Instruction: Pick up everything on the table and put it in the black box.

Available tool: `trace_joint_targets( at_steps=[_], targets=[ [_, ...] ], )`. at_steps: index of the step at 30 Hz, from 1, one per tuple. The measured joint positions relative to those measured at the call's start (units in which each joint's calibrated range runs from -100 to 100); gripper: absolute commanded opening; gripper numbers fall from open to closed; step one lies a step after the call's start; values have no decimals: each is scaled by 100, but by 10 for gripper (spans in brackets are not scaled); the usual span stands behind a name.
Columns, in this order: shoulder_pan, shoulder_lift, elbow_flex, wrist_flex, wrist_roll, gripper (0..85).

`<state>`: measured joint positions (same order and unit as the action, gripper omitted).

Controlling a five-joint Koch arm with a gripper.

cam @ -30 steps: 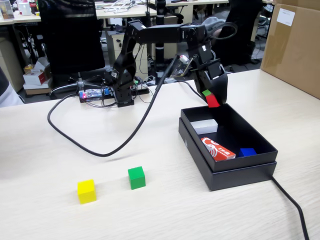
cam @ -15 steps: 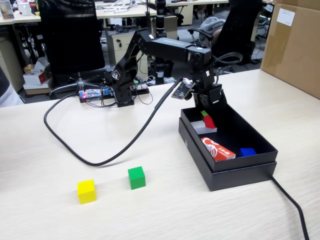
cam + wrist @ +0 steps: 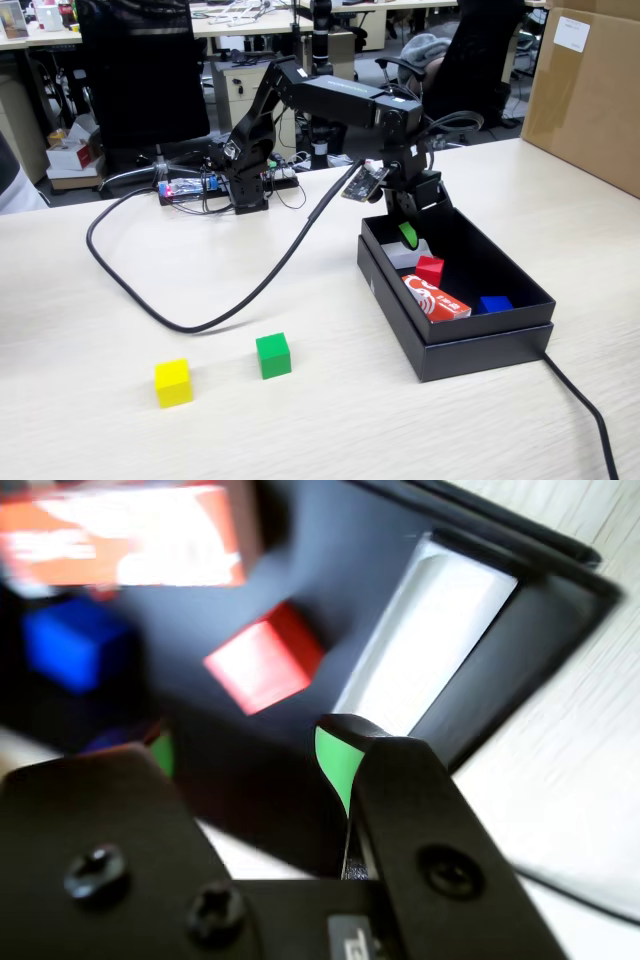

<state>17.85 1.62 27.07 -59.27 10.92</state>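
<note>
Below the open, empty end effector [image 3: 250,755], the red cube [image 3: 430,270] sits tilted inside the black box [image 3: 480,345], no long axis.

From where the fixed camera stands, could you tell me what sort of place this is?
Most likely a shared office or lab: black office chairs and further desks stand behind the table, and a big brown carton sits on it.
</note>
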Motion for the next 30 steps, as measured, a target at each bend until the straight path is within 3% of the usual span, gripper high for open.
trace_joint_targets(
  at_steps=[3, 9, 20, 24, 30],
  targets=[
    [-147, -803, 18, 0, 5, 427],
    [-679, -1579, 529, 0, -88, 448],
    [-1788, -1605, 37, 643, -811, 463],
    [-1988, -1243, -429, 1146, -1084, 464],
    [-2129, -673, -1059, 1758, -1255, 464]
  ],
)
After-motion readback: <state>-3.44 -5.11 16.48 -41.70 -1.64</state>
